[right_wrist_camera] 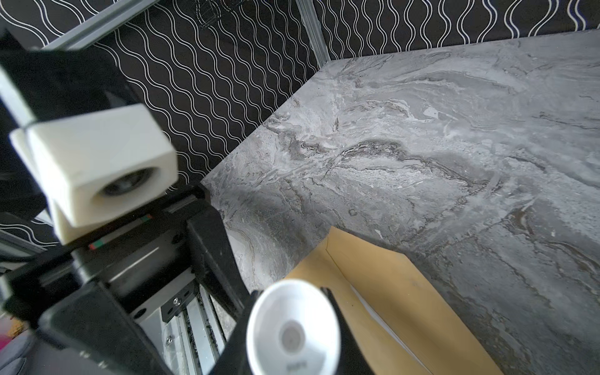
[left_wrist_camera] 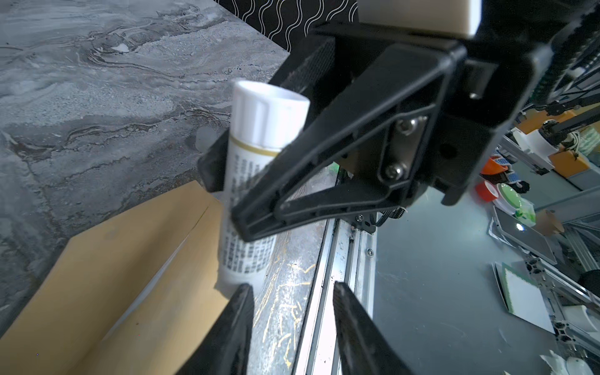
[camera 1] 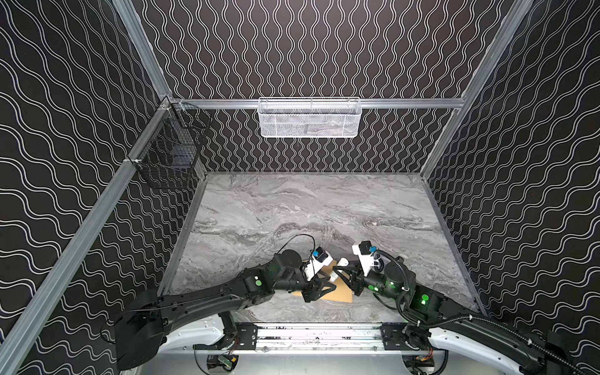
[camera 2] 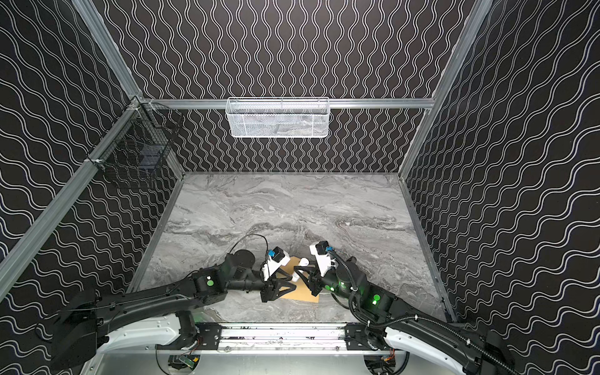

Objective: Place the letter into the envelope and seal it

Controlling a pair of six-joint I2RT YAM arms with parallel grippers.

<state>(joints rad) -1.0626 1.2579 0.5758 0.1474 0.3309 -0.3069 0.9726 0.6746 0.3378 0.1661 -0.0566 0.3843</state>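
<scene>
Near the lower centre of both top views, the envelope (camera 1: 341,290) lay flat on the marble table (camera 1: 292,211), w/ both arms crowded over it. The right gripper (left_wrist_camera: 240,201) was clamped on a white tube (left_wrist_camera: 259,130), prob. a glue stick. It was held roughly upright, capped end up, lower end in the air well above the envelope, not touching it. My guess: it was held there so glue could go on the flap for sealing.

The left gripper (left_wrist_camera: 292,289) had its jaws parted partway w/ nothing between them. Its fingertips sat just beside the tube's lower end, as if placed to help w/ the tube, tho how I couldn't say.

The letter (right_wrist_camera: 386,321) showed only as a thin white sliver along a seam of the envelope in the wrist views. It looked to be tucked inside already, the rest hidden. Whether the flap was stuck down I couldn't tell, so sealing seemed the step in hand.

Pose: the left arm reached in from the lower left of the top views, forearm low and approx. level, fingers pointing right toward the tube. The right arm came in from the lower right, elbow bent, gripper pointing left. The two grippers met nearly tip to tip over the envelope.
</scene>
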